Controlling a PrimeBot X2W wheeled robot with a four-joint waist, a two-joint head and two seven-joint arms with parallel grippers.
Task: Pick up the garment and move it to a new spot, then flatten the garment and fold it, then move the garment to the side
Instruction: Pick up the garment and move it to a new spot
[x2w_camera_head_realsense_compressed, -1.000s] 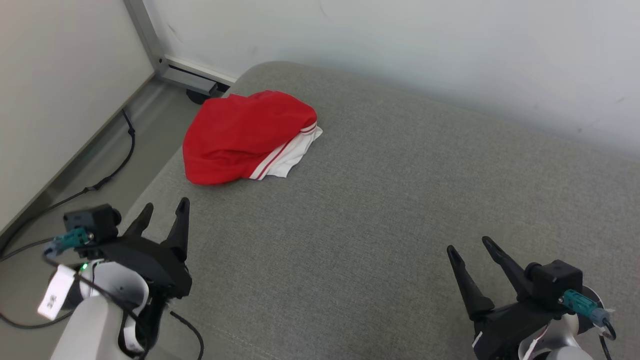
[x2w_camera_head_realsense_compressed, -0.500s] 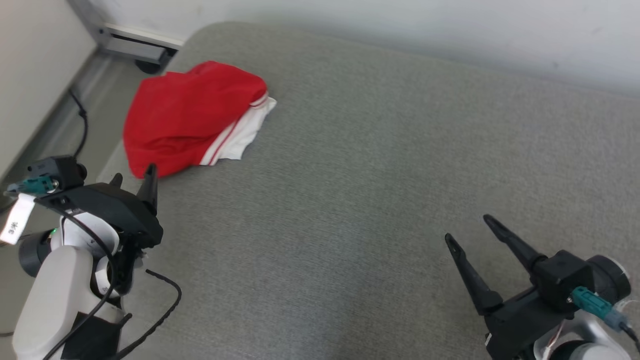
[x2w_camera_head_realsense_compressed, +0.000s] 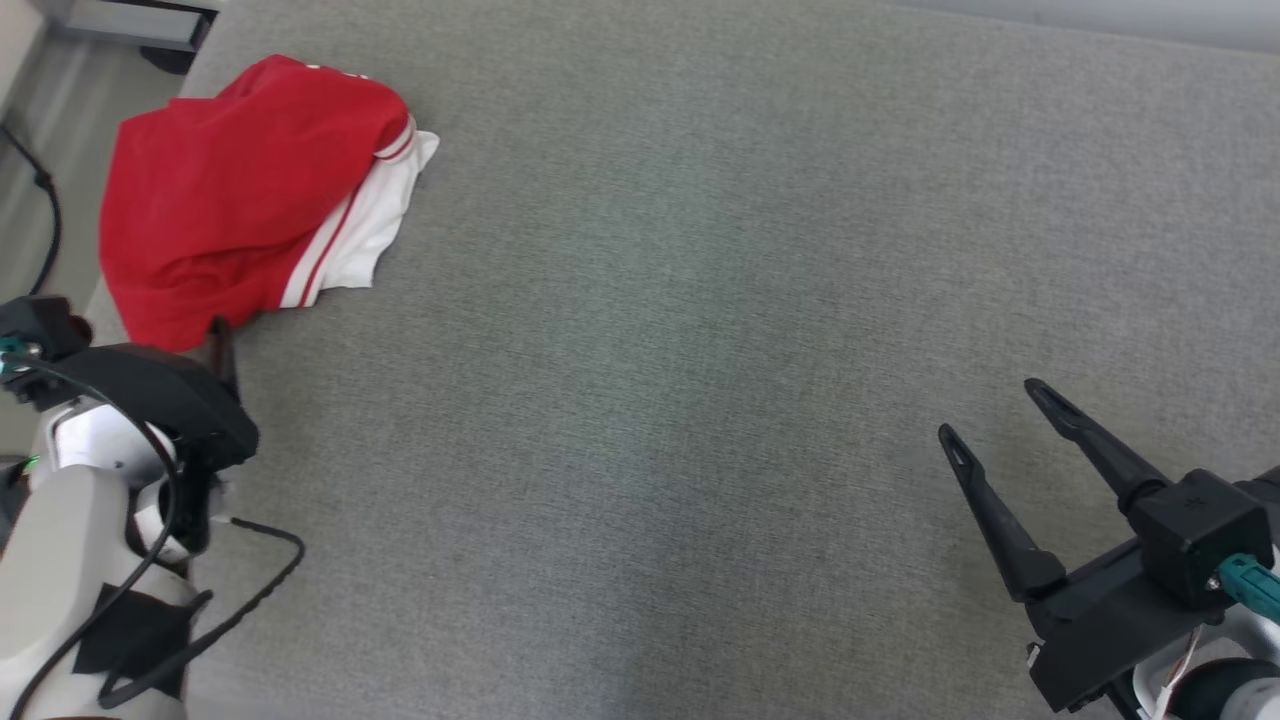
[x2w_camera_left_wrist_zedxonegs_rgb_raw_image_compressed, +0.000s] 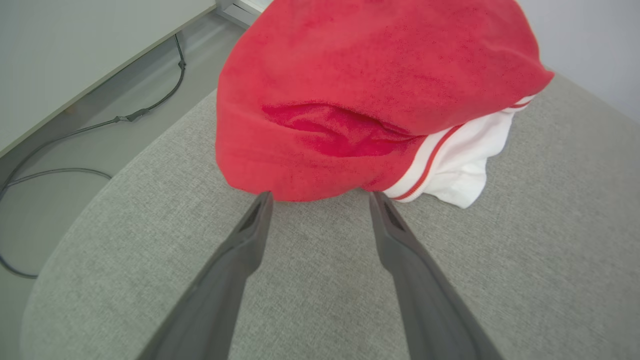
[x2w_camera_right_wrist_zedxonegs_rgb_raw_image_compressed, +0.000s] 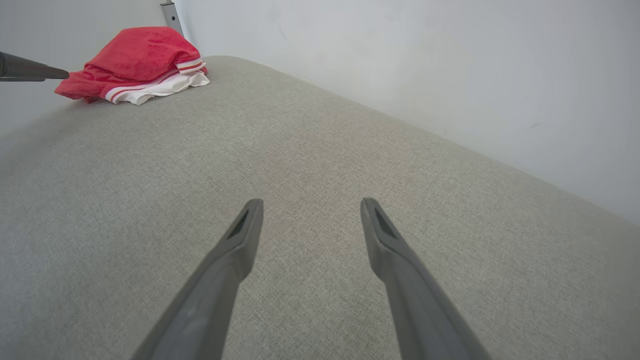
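Since the earlier frame, the left gripper (x2w_camera_head_realsense_compressed: 215, 335) had drawn up to the garment (x2w_camera_head_realsense_compressed: 220, 210). Head view: garment lay bunched at upper left of the grey surface (x2w_camera_head_realsense_compressed: 700, 300); right gripper (x2w_camera_head_realsense_compressed: 988, 408), lower right, jaws spread, empty. Left wrist view: jaws wide, empty, tips at the red hem. Right wrist view: garment lay well apart, upper left. Pickup approach appeared in hand; the next move likely required shutting on a fold.
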